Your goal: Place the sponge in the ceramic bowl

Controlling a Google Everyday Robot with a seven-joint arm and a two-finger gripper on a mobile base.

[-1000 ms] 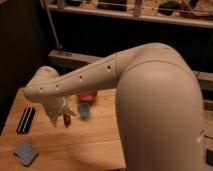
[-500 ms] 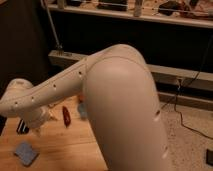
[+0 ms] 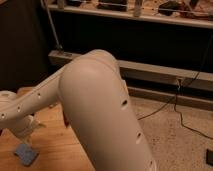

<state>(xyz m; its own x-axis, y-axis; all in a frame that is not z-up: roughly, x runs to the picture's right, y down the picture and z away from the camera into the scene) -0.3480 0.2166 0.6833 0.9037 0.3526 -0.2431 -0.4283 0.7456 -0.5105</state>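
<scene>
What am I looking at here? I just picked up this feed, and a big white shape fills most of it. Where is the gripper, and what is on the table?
The big white shape is the robot's own arm, seen very close. There is only this one camera view, and where the camera is mounted is not known. The arm bends down toward the lower left, and the gripper is at its end, low over the wooden table. The sponge, a flat blue-grey pad, lies on the table just below the gripper in the picture and is not lifted. The ceramic bowl is not in view; the arm may be hiding it. A sliver of red shows at the arm's edge, too little to identify.
</scene>
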